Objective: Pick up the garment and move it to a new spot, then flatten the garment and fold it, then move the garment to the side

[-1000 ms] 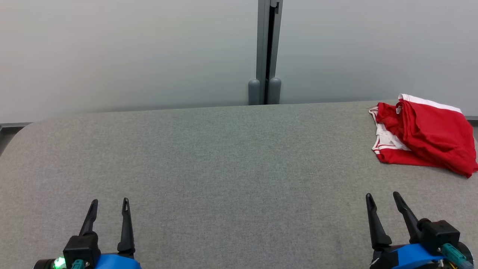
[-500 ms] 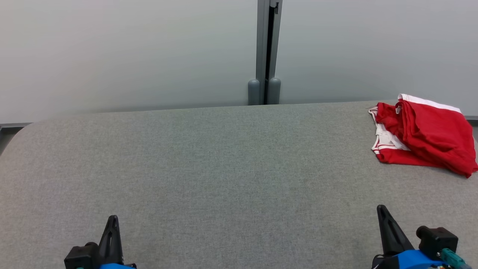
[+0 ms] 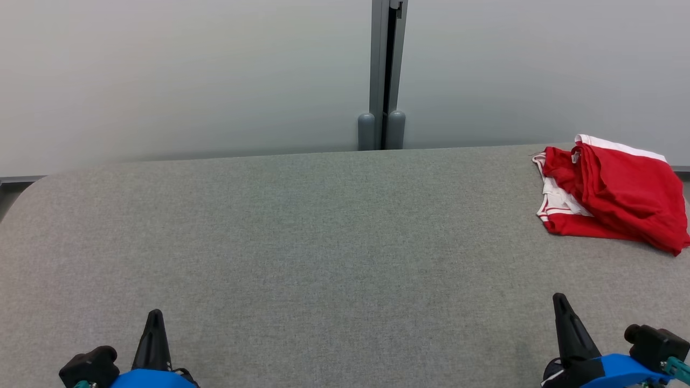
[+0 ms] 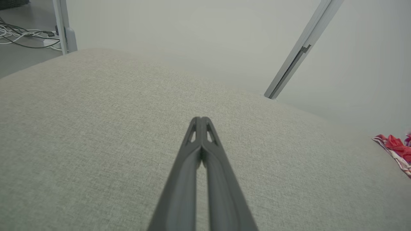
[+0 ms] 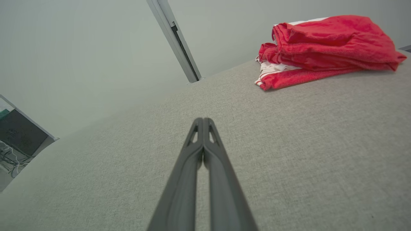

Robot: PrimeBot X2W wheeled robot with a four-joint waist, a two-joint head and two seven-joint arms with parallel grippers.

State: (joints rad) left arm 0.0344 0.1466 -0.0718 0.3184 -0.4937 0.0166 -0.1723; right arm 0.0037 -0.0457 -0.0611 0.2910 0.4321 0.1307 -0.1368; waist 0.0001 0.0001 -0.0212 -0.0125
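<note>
Grey bench (image 3: 323, 242), red garment (image 3: 614, 199) far right, left tool (image 4: 201, 120) and right tool (image 5: 203, 120) both closed (tips pinched together)

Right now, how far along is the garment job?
Done, apparently: the red garment lies roughly folded at the far right of the table. In hand: nothing; the left gripper and right gripper are shut, empty, near the front edge. Left: perhaps only neatening, since the fold looks loose.
</note>
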